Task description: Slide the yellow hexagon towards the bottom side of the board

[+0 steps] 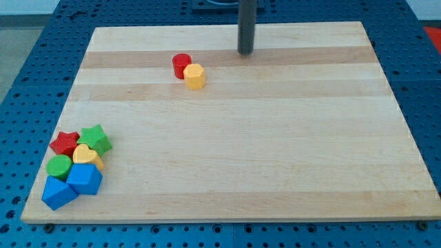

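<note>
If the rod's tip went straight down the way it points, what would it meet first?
My tip points straight down at the bare wooden board. It seems to meet only that; the yellow hexagon block lies to its left and lower.

Bystander blocks on the wooden board (275, 138)

A red cylinder (181, 65) sits near the view's top, left of centre. At the bottom-left corner a tight cluster gathers: a red star (65, 143) beside a green star (96, 138), a yellow heart (86, 156) just below them, a green cylinder (59, 166), and a blue triangle and a blue cube lowest.
</note>
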Controlling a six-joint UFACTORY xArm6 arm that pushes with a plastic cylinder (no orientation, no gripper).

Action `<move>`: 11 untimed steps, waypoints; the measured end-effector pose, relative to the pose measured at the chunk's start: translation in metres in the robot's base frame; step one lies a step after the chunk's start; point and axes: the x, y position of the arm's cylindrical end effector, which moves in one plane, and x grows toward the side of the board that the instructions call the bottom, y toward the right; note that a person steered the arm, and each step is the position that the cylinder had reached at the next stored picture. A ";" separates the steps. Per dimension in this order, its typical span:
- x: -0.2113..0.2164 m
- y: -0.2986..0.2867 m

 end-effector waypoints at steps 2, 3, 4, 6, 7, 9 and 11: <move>0.019 -0.048; 0.050 -0.040; 0.073 -0.042; 0.103 -0.073; 0.123 -0.084; 0.136 -0.140; 0.190 -0.150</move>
